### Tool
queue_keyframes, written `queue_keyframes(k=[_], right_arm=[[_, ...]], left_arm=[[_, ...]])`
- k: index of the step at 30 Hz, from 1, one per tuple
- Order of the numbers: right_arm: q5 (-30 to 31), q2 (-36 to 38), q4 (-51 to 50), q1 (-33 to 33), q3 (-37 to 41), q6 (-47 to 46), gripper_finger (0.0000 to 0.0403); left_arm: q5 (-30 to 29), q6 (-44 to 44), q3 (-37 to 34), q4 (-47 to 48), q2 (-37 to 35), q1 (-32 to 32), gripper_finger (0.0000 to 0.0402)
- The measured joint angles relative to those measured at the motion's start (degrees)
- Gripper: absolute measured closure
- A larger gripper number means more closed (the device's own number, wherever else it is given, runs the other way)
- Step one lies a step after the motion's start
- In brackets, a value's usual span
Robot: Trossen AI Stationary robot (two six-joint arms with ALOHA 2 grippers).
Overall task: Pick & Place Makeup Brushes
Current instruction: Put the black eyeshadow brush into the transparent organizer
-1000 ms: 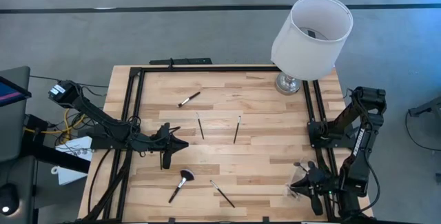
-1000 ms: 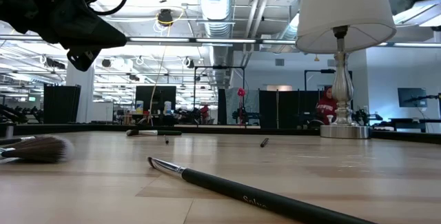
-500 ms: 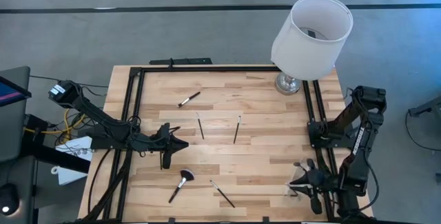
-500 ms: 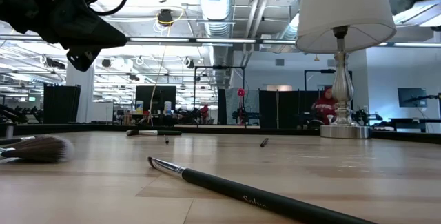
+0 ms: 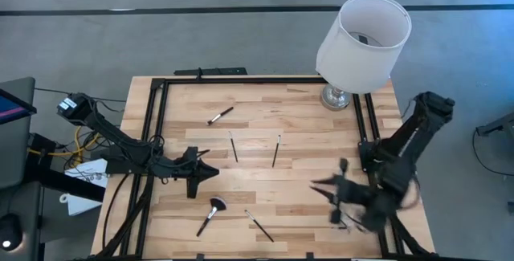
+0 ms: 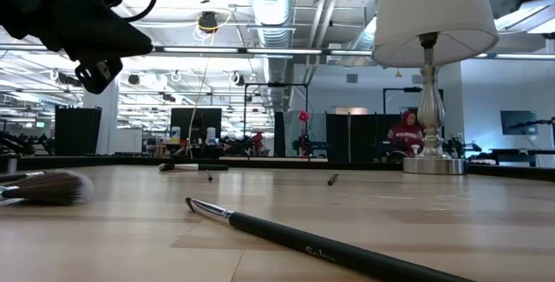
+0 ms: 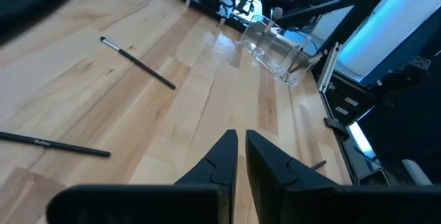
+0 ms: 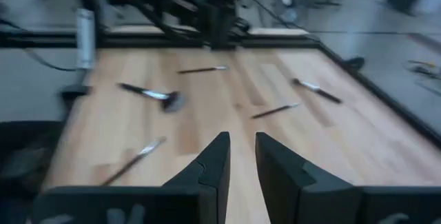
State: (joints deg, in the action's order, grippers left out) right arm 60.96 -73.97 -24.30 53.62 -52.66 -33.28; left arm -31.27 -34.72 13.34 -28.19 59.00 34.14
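Six black-handled makeup brushes lie flat on the wooden table, one beneath my left gripper, none of them touched. A short one (image 5: 219, 116) lies far left. Two thin ones (image 5: 234, 146) (image 5: 275, 150) lie mid-table. The fan-headed brush (image 5: 210, 215) and a slim brush (image 5: 259, 226) lie near the near edge. My left gripper (image 5: 210, 170) hovers above the table just beyond the fan brush, fingers almost together (image 7: 241, 141). My right gripper (image 5: 325, 185) is blurred over the table's right half, with a narrow gap between its fingers (image 8: 241, 145), and it faces the brushes (image 8: 148, 93).
A lamp with a white shade (image 5: 363, 40) stands on its silver base (image 5: 336, 96) at the far right corner. A clear plastic holder (image 7: 275, 45) sits near the near right corner. A black frame (image 5: 157, 124) runs along the table's left, far and right sides. Bare wood lies mid-table.
My right arm has swung out from the near right corner toward the table's middle, its gripper travelling left and somewhat toward the far edge, fast enough to blur. The brushes lie where they were.
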Motion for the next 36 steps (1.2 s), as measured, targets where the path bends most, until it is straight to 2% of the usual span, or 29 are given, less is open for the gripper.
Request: queue_keyframes(k=[3,8,13,17,20,24,36], right_arm=[[-7.6,-0.2,2.9,-9.5,0.0,3.6,0.0342],[-19.9,-0.9,3.3,-24.4,0.0,3.8,0.0342],[-26.5,-2.9,5.1,-34.5,0.0,5.2,0.0342],[-28.5,-6.1,8.1,-38.4,0.0,6.8,0.0342],[-28.8,-9.1,11.5,-39.9,0.0,8.4,0.0342],[-32.4,-12.2,15.0,-41.1,0.0,12.4,0.0342],[-36.3,-12.0,17.1,-48.5,-6.1,22.7,0.0342]], left_arm=[[-0.2,0.0,0.0,0.0,0.0,0.5,0.0374],[-0.3,0.0,0.0,0.0,0.0,0.6,0.0374],[-3.7,-0.2,0.0,0.8,0.0,0.6,0.0374],[-6.9,-0.3,0.0,1.6,0.0,0.2,0.0374],[-7.1,-0.3,0.1,2.3,0.0,-0.4,0.0374],[-7.1,-0.3,0.1,4.2,0.0,-1.9,0.0374],[-6.6,-0.5,0.0,6.6,0.0,-7.1,0.0374]])
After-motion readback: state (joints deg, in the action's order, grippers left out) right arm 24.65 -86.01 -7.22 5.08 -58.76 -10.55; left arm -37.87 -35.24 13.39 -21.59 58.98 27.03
